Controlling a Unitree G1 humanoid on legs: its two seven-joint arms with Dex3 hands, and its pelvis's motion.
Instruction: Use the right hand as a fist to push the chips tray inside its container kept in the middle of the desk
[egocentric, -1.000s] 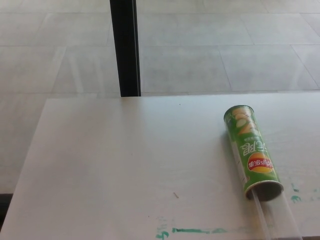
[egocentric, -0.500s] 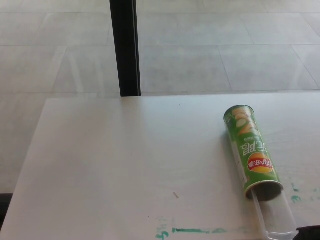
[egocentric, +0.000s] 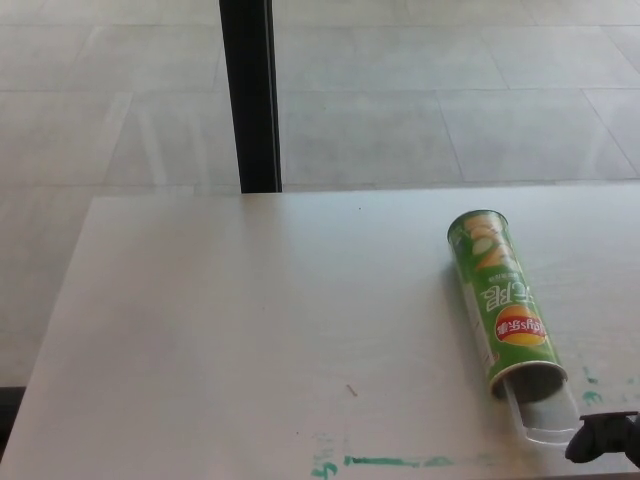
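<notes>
1. Chips can (egocentric: 504, 303), green, lies on its side on the white desk (egocentric: 250, 330), its open mouth toward the desk's near edge; base end points away.
2. Clear chips tray (egocentric: 545, 418) sticks partly out of the can's mouth.
3. Right hand (egocentric: 603, 438), black, sits just beside the tray's outer end; fingers look curled together, contact unclear.
4. Green marks (egocentric: 390, 461) streak the desk left of the tray.

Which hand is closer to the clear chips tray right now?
Right. The right hand sits just past the chips tray where it sticks out of the green can. The left hand is out of view.
</notes>
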